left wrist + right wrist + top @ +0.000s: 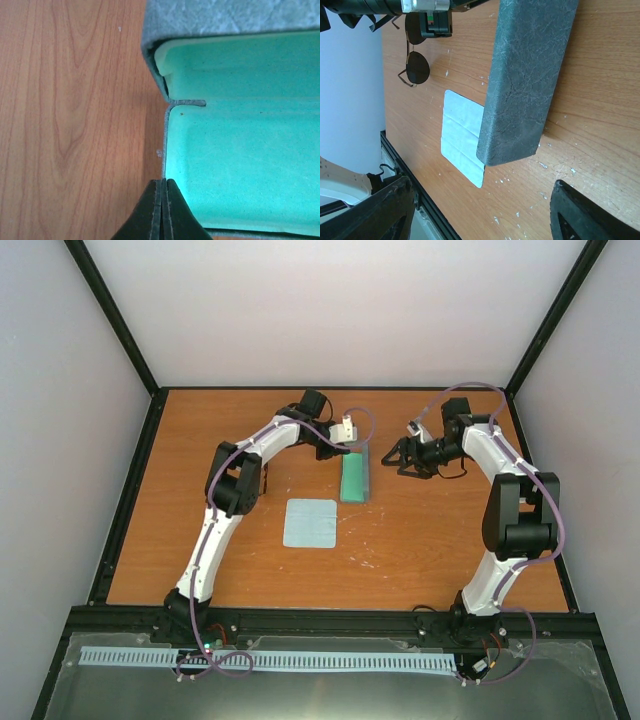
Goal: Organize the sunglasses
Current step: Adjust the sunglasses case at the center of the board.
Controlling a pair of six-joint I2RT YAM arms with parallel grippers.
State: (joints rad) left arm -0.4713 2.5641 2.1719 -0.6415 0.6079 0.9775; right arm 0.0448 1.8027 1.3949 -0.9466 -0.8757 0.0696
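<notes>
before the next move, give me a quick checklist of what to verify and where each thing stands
1. The case is open and its green lining is bare: ok.
2. The sunglasses are in the case: not ok. They lie on the wood, apart from the cloth.
3. The right gripper has its jaws open and holds nothing: ok.
4. The left gripper has its jaws shut at the case rim. Whether they pinch the rim: cannot tell.
5. The sunglasses' temples are folded: cannot tell. One lens is partly hidden behind the left arm.
</notes>
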